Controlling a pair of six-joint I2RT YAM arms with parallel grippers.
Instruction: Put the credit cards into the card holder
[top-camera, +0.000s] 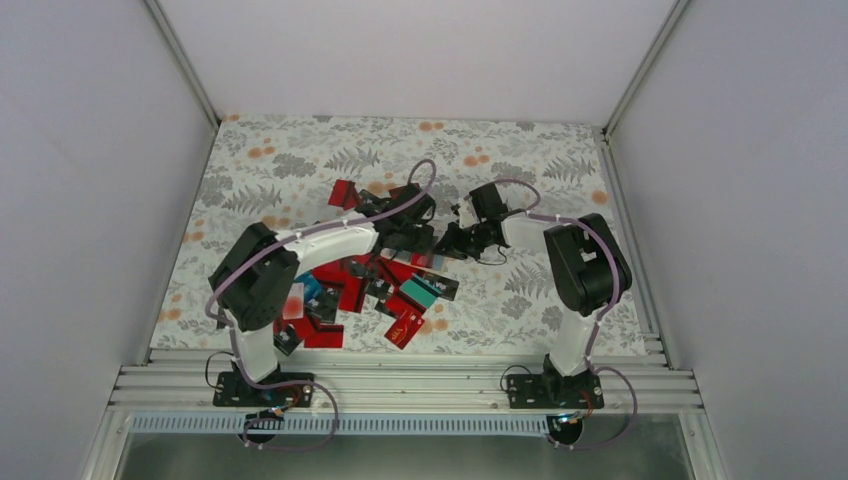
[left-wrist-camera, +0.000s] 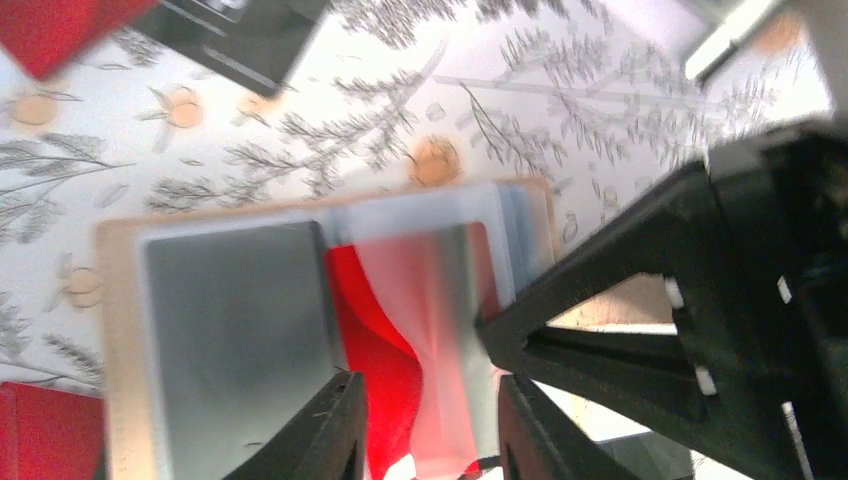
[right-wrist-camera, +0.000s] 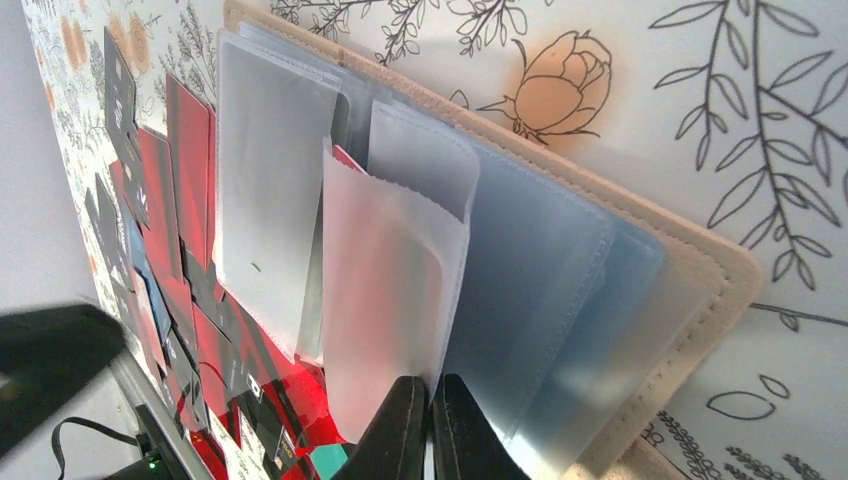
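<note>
Nearest to us, the metal rail (top-camera: 400, 385) is carrying the two arm bases. Just beyond it the credit cards (top-camera: 345, 290) are lying in a loose, overlapping heap under the left arm (top-camera: 330, 240). We are counting well over a dozen, mostly red, several black and one teal card (top-camera: 420, 291), though the arm is covering part of the heap, so we cannot give an exact number. Several stray cards (top-camera: 343, 192), red and black, are sitting apart on the far side. Past the heap the two grippers are meeting over the single card holder (right-wrist-camera: 700, 270), which is lying open on the flowered cloth (top-camera: 300, 160) with at least four clear sleeves fanning up. The right gripper (right-wrist-camera: 430, 425) is pinching the bottom edge of one sleeve (right-wrist-camera: 390, 300), its fingers pressed together on it. The left gripper (left-wrist-camera: 425, 440) is standing with its fingers apart, and a red card (left-wrist-camera: 385, 350) is lying partly inside a sleeve between them, with the right gripper crowding in from the side. Beyond the holder the cloth is running bare to the back wall (top-camera: 420, 60), and white walls are closing in on both sides.
</note>
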